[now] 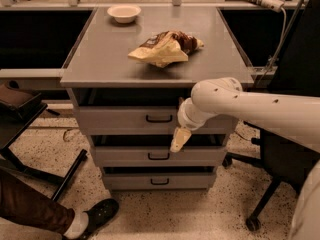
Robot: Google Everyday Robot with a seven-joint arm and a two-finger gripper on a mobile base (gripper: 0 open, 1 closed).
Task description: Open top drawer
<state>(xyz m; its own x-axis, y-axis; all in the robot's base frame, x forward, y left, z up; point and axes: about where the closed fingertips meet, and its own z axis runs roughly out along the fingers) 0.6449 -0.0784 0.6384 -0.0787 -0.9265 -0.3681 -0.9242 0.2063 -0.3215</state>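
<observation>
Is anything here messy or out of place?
Only a crumpled snack bag lying on the cabinet top, with a small bowl further back. The gripper hangs in front of the top drawer, right of its handle.

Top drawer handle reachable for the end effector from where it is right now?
Probably yes. The end effector hangs just right of and slightly below the handle on the top drawer. Nothing lies between them; it looks to need only a short move up and left.

Gripper before top drawer (right end hidden).
</observation>
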